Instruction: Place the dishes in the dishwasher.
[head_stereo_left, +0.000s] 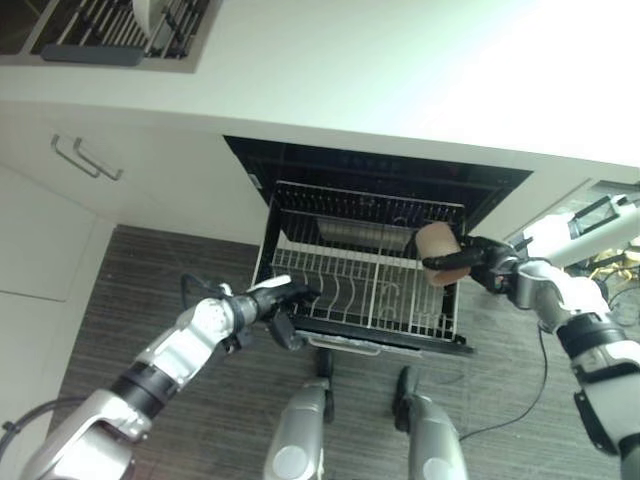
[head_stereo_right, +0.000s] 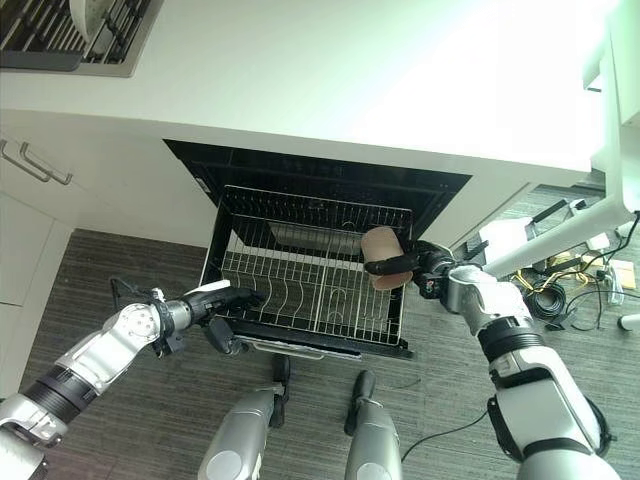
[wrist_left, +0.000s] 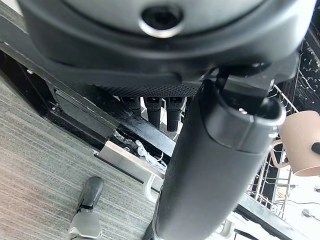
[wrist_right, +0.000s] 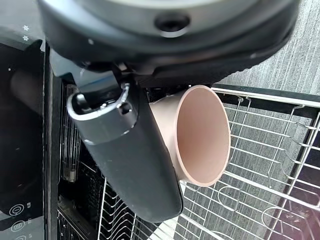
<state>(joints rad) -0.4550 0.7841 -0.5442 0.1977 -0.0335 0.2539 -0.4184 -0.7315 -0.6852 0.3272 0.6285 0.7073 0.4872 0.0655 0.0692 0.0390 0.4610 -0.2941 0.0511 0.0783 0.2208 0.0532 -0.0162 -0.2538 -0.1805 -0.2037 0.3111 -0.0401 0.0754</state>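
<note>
One mug (head_stereo_left: 438, 250) is seen, one wire rack (head_stereo_left: 360, 275) pulled out of one open dishwasher (head_stereo_left: 380, 180), and two hands. The mug is pale brown, with a handle seen in the left wrist view, and is held above the rack's right rear corner, close to the right rim, with its open mouth turned sideways, as seen in the right wrist view. The rack is drawn out over the striped grey floor (head_stereo_left: 150, 270), with its front edge nearest the robot and its rear under the white counter (head_stereo_left: 350, 70). Nothing can be made out among the rack's wire prongs, so open room is left across its middle and left parts. White cupboard fronts with two bar handles (head_stereo_left: 87, 158) stand to the left of the dishwasher, well apart from the rack. A second dark rack (head_stereo_left: 120, 25) is set into the counter at the far left. The right hand (head_stereo_left: 480, 262) is closed on the mug, with the thumb laid along the mug's side and a dark finger seen across it. The left hand (head_stereo_left: 285, 300) is placed at the rack's front left corner, with its fingers (wrist_left: 155, 107) reaching onto the dark front edge; whether they are curled round that edge cannot be told. A metal bar handle (head_stereo_left: 345, 345) is seen just below the front edge.
</note>
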